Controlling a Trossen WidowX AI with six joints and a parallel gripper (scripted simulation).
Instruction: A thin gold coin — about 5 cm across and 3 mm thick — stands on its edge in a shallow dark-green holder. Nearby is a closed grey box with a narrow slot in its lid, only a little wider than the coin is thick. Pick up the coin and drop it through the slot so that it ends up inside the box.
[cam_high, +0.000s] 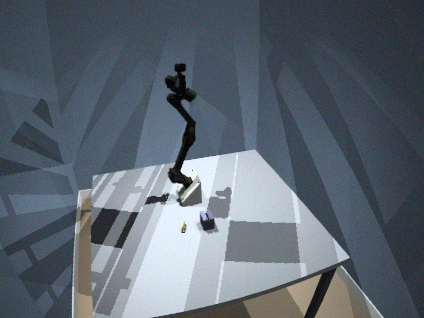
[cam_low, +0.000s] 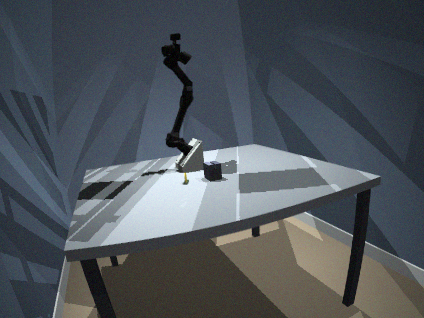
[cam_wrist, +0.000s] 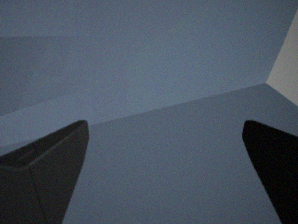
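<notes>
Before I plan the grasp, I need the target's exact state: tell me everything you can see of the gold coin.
The gold coin shows as a small yellow sliver standing upright on the table, its foot in a dark-green holder. It sits just left of the grey box, apart from it, in front of the arm's base. Nothing else touches it; the open gripper is raised far above. Surface detail is too small to tell.
</notes>
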